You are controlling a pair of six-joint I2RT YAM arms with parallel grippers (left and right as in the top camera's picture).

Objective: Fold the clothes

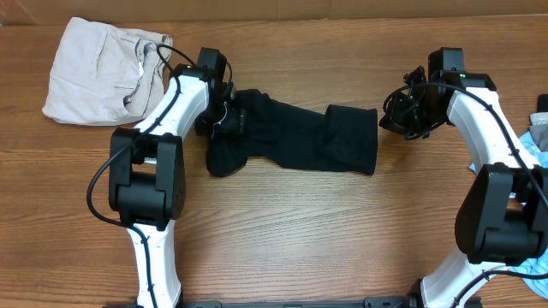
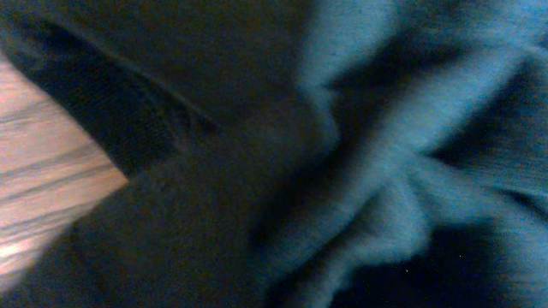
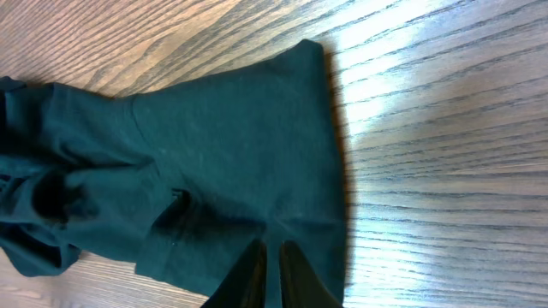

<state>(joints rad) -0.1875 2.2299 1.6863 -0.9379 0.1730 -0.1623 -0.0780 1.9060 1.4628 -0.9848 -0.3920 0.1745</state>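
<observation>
The black garment (image 1: 300, 137) lies crumpled in a long strip across the middle of the wooden table. My left gripper (image 1: 226, 116) is at its left end. In the left wrist view bunched black fabric (image 2: 325, 171) fills the frame and hides the fingers, and it is still closing on the cloth. My right gripper (image 1: 396, 118) is at the garment's right edge. In the right wrist view its fingers (image 3: 272, 257) are pressed together and raised clear of the black fabric (image 3: 214, 145).
An off-white garment (image 1: 98, 68) lies crumpled at the far left corner. A light-blue garment (image 1: 536, 144) shows at the right edge behind the right arm. Bare wood table (image 1: 300, 231) lies in front of the black garment.
</observation>
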